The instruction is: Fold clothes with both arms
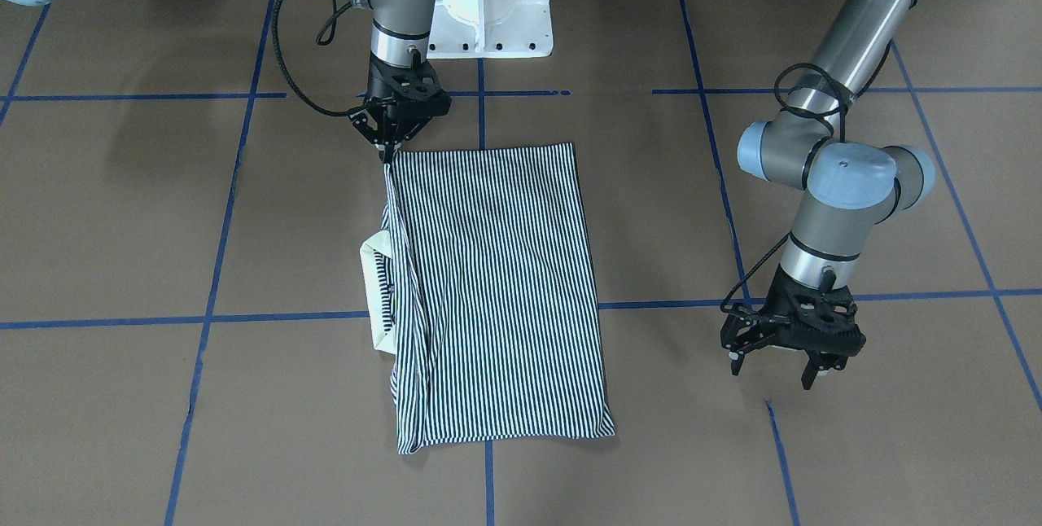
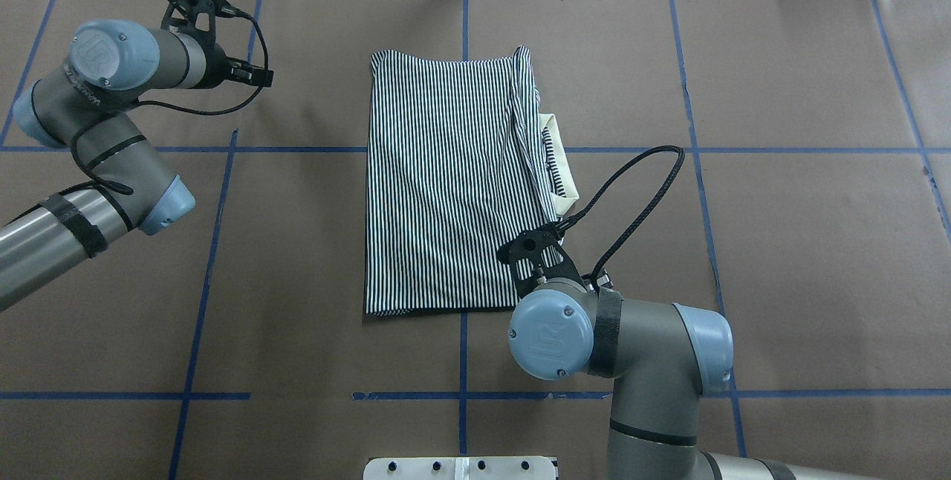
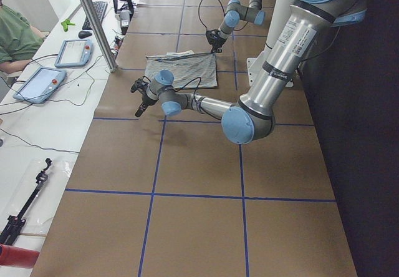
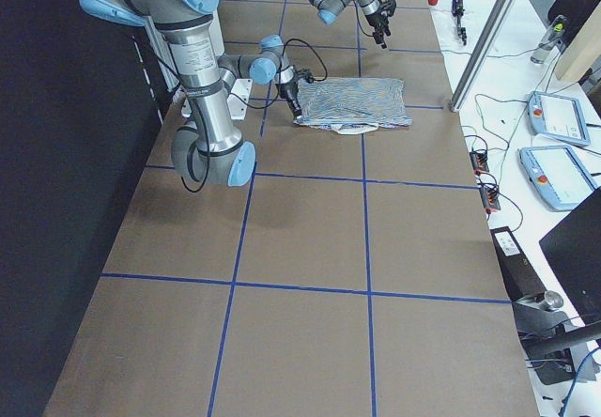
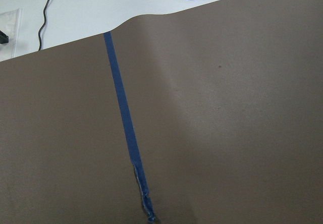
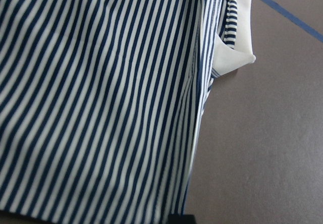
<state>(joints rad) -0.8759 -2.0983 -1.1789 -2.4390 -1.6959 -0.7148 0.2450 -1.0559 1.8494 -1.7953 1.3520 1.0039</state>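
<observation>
**Right claw on the shirt corner, left claw spread and clear**

The striped polo shirt (image 2: 446, 183) lies folded into a long rectangle in the middle of the brown worktop (image 2: 802, 257). Its cream collar (image 2: 562, 172) pokes out from the fold along the edge on the robot's right. The right claw (image 1: 386, 153) points down at the shirt's near right corner, the one closest to the robot's base. Its fingers are pressed together to a point on the cloth there. The left claw (image 1: 773, 374) hangs well apart from the shirt, out to the far left over bare worktop, fingers spread and holding nothing — its wrist camera sees brown paper, a strip of blue tape (image 5: 123, 128) and the white table with black cables beyond
</observation>
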